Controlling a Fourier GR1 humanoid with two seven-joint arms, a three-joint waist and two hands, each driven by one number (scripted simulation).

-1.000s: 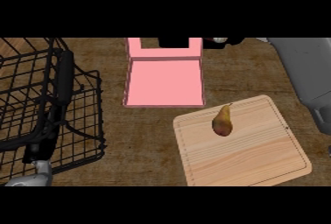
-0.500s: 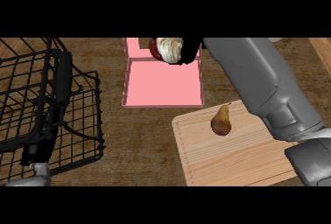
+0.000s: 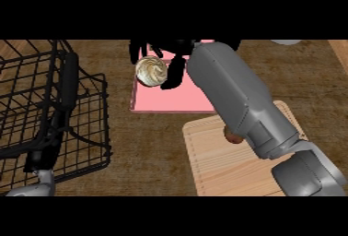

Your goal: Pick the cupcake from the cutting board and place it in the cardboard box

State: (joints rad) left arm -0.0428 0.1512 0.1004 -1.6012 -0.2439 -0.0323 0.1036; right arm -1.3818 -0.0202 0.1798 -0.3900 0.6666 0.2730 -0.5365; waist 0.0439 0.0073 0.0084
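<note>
A cupcake (image 3: 151, 70) with swirled white frosting hangs over the far left part of the cardboard box (image 3: 170, 100), which has a pink inside. My right hand (image 3: 178, 53) reaches in from above it, black fingers and thumb curled down round the cupcake. The grey right forearm (image 3: 238, 101) runs from the lower right across the wooden cutting board (image 3: 217, 166) and covers the box's right side. A brown pear-shaped item (image 3: 233, 137) lies on the board, mostly hidden under the forearm. My left hand shows at the lower left.
A black wire basket (image 3: 54, 115) fills the left side, close to the box's left edge. A grey rounded part (image 3: 31, 189) sits at the lower left below the basket. Brown counter top (image 3: 149, 152) lies between basket and board.
The right arm has come into view over the board. The hand with the cupcake has moved from the box's far end to over its far left part.
</note>
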